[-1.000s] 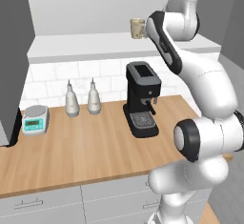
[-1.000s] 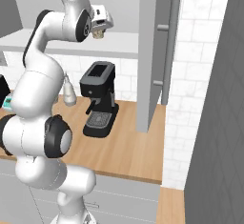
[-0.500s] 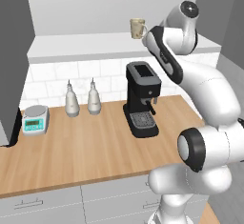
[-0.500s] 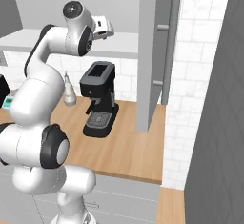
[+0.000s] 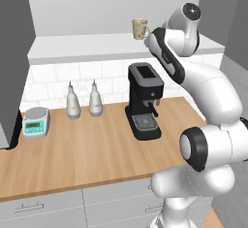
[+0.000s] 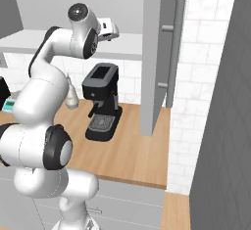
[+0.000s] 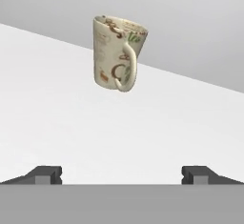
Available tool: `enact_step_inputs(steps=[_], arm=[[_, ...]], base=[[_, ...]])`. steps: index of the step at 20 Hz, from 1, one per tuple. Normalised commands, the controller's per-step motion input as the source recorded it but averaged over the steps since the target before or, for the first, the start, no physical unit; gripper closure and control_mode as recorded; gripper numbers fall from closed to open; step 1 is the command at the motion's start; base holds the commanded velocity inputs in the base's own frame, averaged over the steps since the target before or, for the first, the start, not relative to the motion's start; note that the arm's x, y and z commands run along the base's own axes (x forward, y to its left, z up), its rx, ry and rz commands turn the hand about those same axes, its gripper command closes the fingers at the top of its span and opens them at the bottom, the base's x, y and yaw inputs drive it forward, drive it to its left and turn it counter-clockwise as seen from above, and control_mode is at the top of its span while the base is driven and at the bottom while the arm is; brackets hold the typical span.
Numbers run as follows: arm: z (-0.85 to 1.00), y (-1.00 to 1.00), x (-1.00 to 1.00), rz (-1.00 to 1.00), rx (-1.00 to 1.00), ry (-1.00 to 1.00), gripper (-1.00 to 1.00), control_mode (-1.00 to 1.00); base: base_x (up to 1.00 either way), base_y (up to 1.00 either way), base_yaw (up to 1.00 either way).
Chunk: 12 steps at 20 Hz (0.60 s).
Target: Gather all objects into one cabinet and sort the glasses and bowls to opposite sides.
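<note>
Facing cream mug (image 7: 118, 52), gripper (image 7: 122, 174) wide

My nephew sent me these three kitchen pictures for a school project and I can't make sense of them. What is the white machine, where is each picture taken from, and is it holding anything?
It is a rendered kitchen, not a real one. The white machine is a robot arm with dark joints. Two pictures come from cameras on its base, looking over it from behind, one from its left and one from its right. The third comes from a camera on its hand, looking along its claw.

On the wooden counter stand a black coffee machine, two small bottles and a little kitchen scale. Above it runs a long white shelf carrying a cream mug with printed patterns.

The claw holds nothing: its two dark tips stand wide apart, pointing at the mug from a little way off.
</note>
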Motion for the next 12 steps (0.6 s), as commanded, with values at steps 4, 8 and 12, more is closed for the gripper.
enact_step_inputs(steps=[4,8,12], arm=[[0.00,-0.03,0.00,0.00,0.00,0.00,-1.00,-1.00],[0.00,-0.04,0.03,0.00,0.02,-0.01,-1.00,-1.00],[0.06,0.00,0.15,-0.01,0.06,-0.13,-1.00,-1.00]], base=[[0.00,0.00,0.00],[0.00,0.00,0.00],[0.00,0.00,0.00]])
